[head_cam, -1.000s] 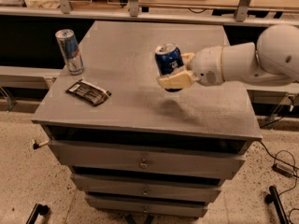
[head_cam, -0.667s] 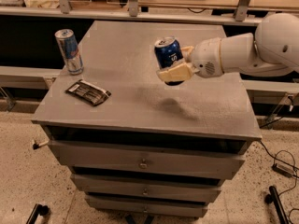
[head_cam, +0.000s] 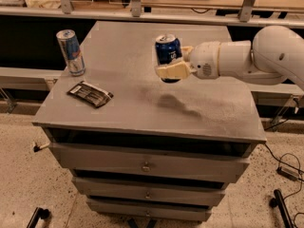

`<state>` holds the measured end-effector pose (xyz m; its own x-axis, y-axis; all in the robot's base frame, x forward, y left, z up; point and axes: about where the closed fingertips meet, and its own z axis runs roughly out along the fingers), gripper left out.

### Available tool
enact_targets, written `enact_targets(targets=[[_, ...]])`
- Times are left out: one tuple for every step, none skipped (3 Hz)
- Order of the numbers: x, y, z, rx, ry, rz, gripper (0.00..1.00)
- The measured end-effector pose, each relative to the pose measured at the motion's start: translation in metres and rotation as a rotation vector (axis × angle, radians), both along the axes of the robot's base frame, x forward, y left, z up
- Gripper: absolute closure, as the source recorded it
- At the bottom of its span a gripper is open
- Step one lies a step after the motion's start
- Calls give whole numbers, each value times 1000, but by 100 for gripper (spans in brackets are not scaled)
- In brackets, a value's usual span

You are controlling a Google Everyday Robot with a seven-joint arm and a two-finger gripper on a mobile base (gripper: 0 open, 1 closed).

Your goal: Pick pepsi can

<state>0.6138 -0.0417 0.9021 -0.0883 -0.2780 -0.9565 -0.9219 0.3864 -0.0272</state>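
The pepsi can (head_cam: 168, 50) is dark blue with a silver top and white markings. It hangs upright in the air above the middle of the grey cabinet top (head_cam: 142, 103), with its shadow on the surface below. My gripper (head_cam: 174, 64) comes in from the right on a white arm and is shut on the can, one cream finger (head_cam: 172, 71) across its lower front.
A slimmer, taller silver-and-blue can (head_cam: 71, 51) stands at the cabinet's left side. A dark flat snack packet (head_cam: 90, 93) lies near the front left. Drawers sit below the top. Shelving and a counter run behind. Cables lie on the floor at right.
The gripper has lifted the pepsi can a little higher and slightly farther back over the cabinet. The other can and the packet have not moved.
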Motion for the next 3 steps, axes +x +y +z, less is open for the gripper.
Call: enact_targets(targets=[[9,8,5,46,-22,8,100],[18,19,16,87,-51,35,100],[18,19,16,87,-51,36,100]])
